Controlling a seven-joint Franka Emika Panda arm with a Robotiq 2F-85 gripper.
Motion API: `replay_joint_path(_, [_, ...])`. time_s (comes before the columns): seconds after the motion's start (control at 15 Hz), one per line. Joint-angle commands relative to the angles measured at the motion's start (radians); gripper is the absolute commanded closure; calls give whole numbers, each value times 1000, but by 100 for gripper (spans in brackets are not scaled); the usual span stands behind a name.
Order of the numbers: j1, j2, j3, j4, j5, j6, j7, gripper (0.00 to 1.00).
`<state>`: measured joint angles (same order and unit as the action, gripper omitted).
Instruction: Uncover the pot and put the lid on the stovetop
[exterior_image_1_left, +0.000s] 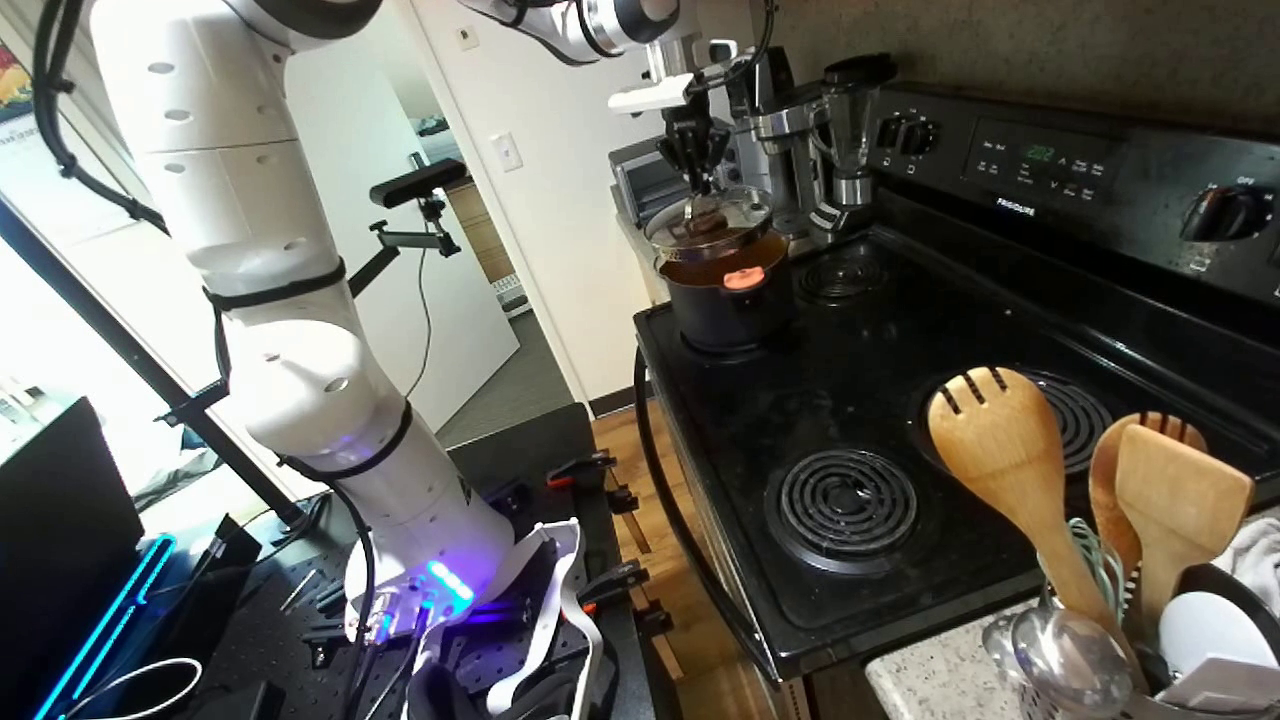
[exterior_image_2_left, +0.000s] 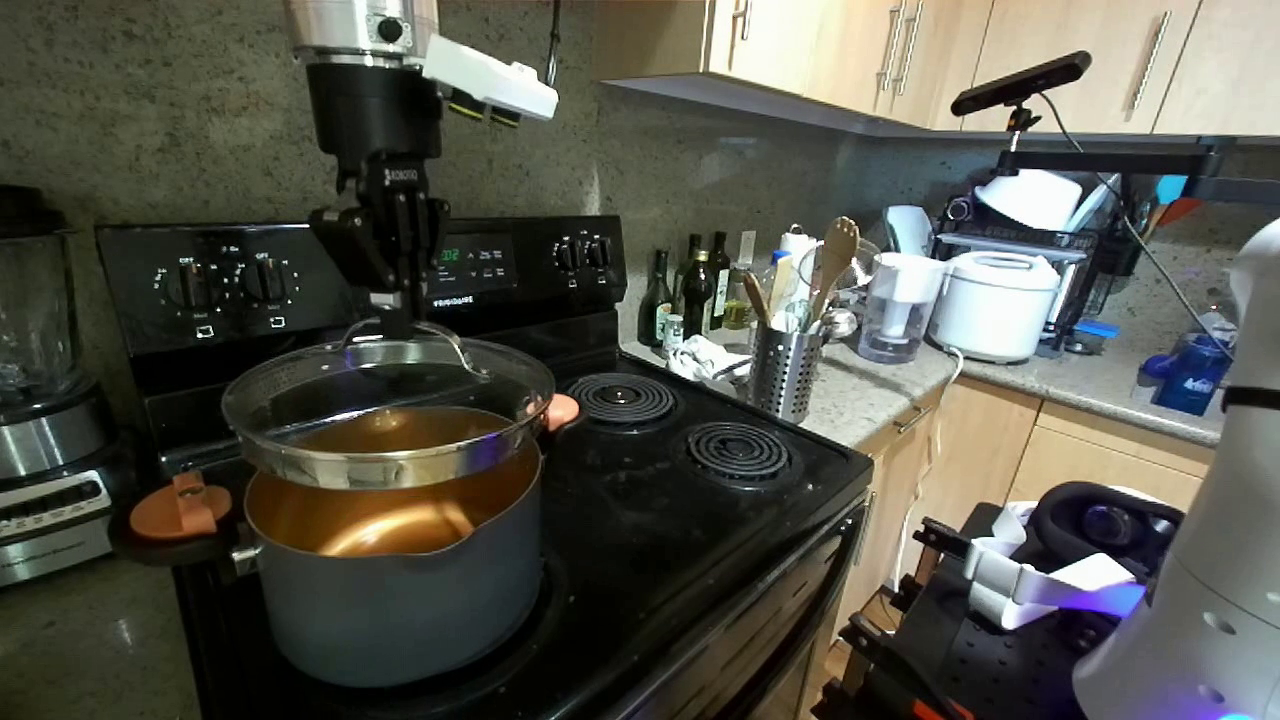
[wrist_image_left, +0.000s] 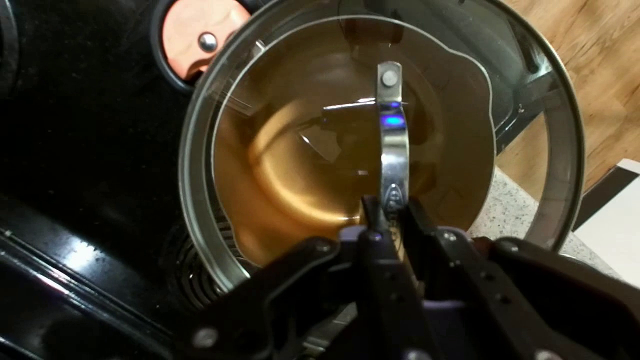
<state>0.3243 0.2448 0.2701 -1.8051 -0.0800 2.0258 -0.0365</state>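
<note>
As the wrist view and an exterior view make clear, the closed gripper (wrist_image_left: 391, 206) holds the lid (wrist_image_left: 350, 150) by its handle (wrist_image_left: 394, 155)

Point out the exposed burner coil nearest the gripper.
The back coil nearest the blender, behind the pot; the other back coil and the front coil lie farther off.

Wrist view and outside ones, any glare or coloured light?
Wrist view: blue glint and white streaks on the lid, white glare on the stovetop; in an exterior view, bright highlight inside the pot; in an exterior view, purple light on the robot's base.
</note>
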Motion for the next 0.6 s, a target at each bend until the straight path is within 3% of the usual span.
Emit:
replay_joint_path(0.0, [-10, -96, 8, -26, 25, -78, -16, 96])
replay_joint_path(0.53, [-23, -253, 1, -107, 57, -170, 10, 96])
